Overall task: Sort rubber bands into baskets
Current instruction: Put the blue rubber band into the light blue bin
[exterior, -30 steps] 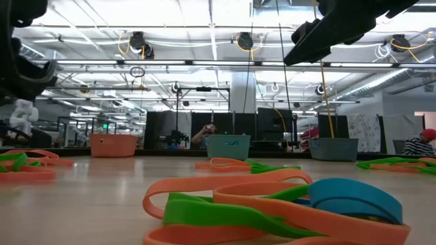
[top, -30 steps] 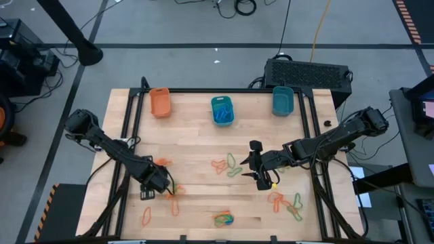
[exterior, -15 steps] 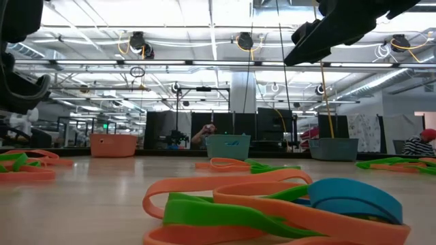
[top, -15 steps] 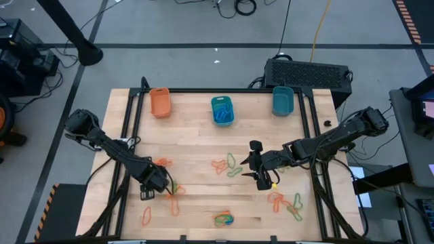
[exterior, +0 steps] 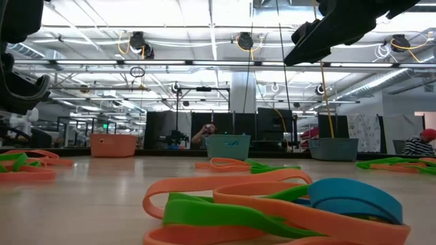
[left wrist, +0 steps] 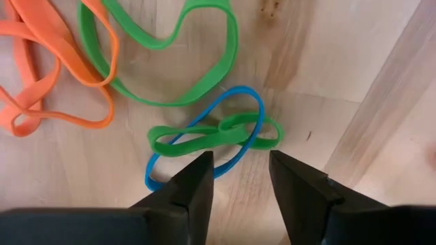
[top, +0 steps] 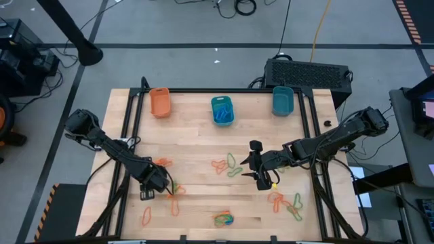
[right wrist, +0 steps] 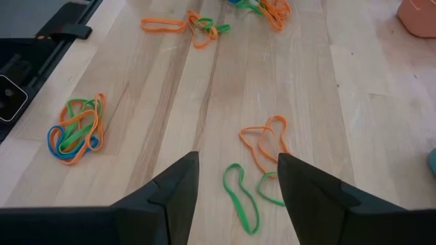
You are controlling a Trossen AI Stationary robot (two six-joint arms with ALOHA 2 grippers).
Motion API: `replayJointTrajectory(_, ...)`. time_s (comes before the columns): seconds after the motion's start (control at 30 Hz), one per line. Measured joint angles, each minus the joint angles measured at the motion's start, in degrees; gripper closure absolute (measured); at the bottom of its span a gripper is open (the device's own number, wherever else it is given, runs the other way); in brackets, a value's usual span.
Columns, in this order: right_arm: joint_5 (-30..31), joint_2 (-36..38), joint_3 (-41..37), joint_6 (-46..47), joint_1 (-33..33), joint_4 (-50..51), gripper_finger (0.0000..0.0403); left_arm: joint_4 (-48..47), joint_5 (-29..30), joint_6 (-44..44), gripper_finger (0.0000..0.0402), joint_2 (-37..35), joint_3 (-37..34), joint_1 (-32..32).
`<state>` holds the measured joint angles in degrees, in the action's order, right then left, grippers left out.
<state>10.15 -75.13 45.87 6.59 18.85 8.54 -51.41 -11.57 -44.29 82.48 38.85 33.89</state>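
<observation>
Wood tabletop (top: 196, 146) — rubber bands (top: 229, 165) scattered; left end effector (left wrist: 240, 180), right end effector (right wrist: 237, 178) parted, empty.

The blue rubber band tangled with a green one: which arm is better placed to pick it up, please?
Left. Its pincer hangs open right over the blue rubber band; the right pincer waits mid-table.

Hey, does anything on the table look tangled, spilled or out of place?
Nothing is damaged or spilled. Several rubber bands are tangled: by the left pincer a small green band is threaded through a blue band, and a mixed clump sits at the near edge.
</observation>
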Motion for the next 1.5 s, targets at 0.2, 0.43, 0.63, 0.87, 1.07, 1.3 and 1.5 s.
replayJointTrajectory(0.2,0.0,0.0,0.0,0.0,0.0,0.0,0.0211,0.1,-0.1,0.0,0.0289,0.0,0.0,0.0)
replayJointTrajectory(0.43,0.0,0.0,0.0,0.0,0.0,0.0,0.0211,6.3,-2.5,-0.1,0.0336,-0.2,-3.1,-0.1)
replayJointTrajectory(0.63,0.0,0.0,0.0,0.0,0.0,0.0,0.0211,-1.0,-2.8,1.3,0.0394,-0.4,-0.2,0.0)
replayJointTrajectory(0.87,0.1,0.0,0.0,0.0,0.0,-0.4,0.0211,-8.9,-1.9,3.3,0.0398,-0.7,5.8,-0.2)
replayJointTrajectory(1.07,0.1,0.0,0.0,0.0,0.0,-0.7,0.0211,-12.6,4.6,3.5,0.0399,-0.7,10.8,-1.0)
replayJointTrajectory(1.3,0.1,0.0,0.0,0.0,0.0,-0.6,0.0211,-11.8,14.3,9.4,0.04,-0.7,16.1,-3.9)
replayJointTrajectory(1.5,0.2,0.0,0.0,0.1,0.0,-0.6,0.0211,1.6,26.7,22.5,0.04,-0.8,17.9,-11.0)
